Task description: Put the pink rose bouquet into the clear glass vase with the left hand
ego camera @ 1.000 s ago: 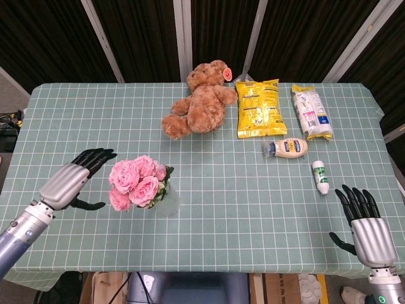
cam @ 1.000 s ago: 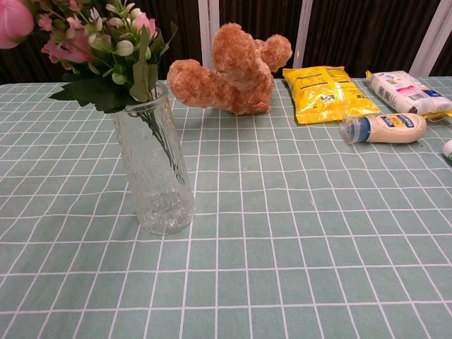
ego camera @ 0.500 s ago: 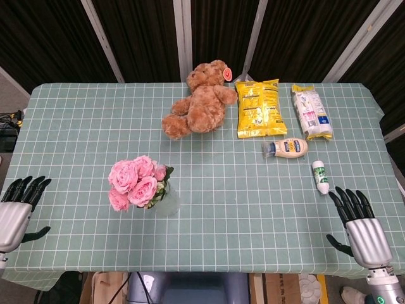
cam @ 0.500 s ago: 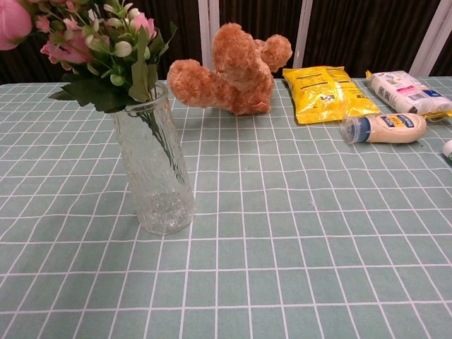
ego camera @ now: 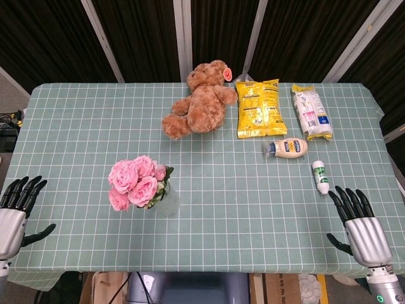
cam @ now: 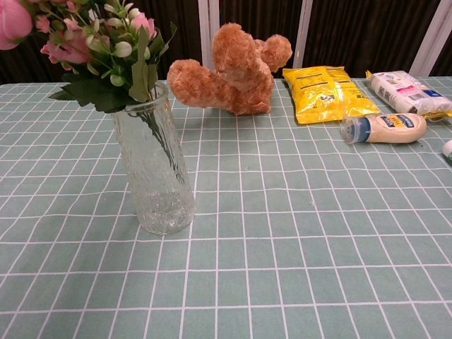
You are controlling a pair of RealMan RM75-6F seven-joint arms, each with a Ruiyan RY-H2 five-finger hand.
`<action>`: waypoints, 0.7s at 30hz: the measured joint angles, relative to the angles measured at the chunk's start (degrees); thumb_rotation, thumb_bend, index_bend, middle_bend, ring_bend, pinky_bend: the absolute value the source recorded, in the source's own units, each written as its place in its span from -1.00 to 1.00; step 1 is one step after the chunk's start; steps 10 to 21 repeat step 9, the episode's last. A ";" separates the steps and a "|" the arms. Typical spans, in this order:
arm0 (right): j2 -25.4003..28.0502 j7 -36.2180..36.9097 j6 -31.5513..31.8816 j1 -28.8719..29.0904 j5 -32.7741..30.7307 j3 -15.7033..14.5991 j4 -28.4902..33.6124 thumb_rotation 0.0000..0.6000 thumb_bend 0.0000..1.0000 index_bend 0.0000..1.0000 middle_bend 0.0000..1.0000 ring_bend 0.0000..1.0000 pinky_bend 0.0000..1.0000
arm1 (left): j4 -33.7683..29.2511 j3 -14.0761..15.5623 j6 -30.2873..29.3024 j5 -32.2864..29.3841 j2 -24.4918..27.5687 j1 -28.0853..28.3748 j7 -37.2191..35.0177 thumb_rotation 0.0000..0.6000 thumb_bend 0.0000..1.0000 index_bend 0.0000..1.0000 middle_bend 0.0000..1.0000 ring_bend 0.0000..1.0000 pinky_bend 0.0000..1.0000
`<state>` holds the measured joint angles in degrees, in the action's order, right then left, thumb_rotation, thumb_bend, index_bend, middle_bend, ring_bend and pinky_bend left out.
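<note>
The pink rose bouquet [ego camera: 134, 182] stands upright in the clear glass vase [ego camera: 166, 200] on the near left of the table. In the chest view its green stems run down inside the vase [cam: 154, 176], and the bouquet [cam: 99, 49] fills the top left corner. My left hand [ego camera: 14, 212] hangs at the table's near left edge, well left of the vase, with its fingers spread and nothing in it. My right hand [ego camera: 361, 225] is at the near right edge, also spread and empty. Neither hand shows in the chest view.
A brown teddy bear [ego camera: 197, 100] lies at the back middle. Right of it are a yellow snack bag [ego camera: 259, 107], a white packet [ego camera: 311, 111], a mayonnaise bottle [ego camera: 286, 148] and a small white tube [ego camera: 321, 177].
My left hand has drawn back from beside the vase to the table's near left edge. The bouquet and vase have stayed put. The right hand has barely moved.
</note>
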<state>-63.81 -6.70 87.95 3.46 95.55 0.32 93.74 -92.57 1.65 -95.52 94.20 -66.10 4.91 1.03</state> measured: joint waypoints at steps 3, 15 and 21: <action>0.23 0.26 0.14 -0.04 -0.07 0.04 0.16 1.00 -0.62 -0.99 -0.89 -0.93 -1.00 | 0.47 -0.54 -0.85 -0.44 0.05 -0.75 -0.56 1.00 -0.66 -0.78 -0.87 -1.00 -1.00; 0.95 0.36 0.07 -0.25 -1.08 0.19 0.74 1.00 -0.62 -0.99 -0.88 -0.93 -1.00 | -0.80 -1.09 -1.08 -2.78 1.56 -1.84 -0.59 1.00 -0.66 -0.77 -0.87 -1.00 -1.00; 0.95 0.36 0.07 -0.25 -1.08 0.19 0.74 1.00 -0.62 -0.99 -0.88 -0.93 -1.00 | -0.80 -1.09 -1.08 -2.78 1.56 -1.84 -0.59 1.00 -0.66 -0.77 -0.87 -1.00 -1.00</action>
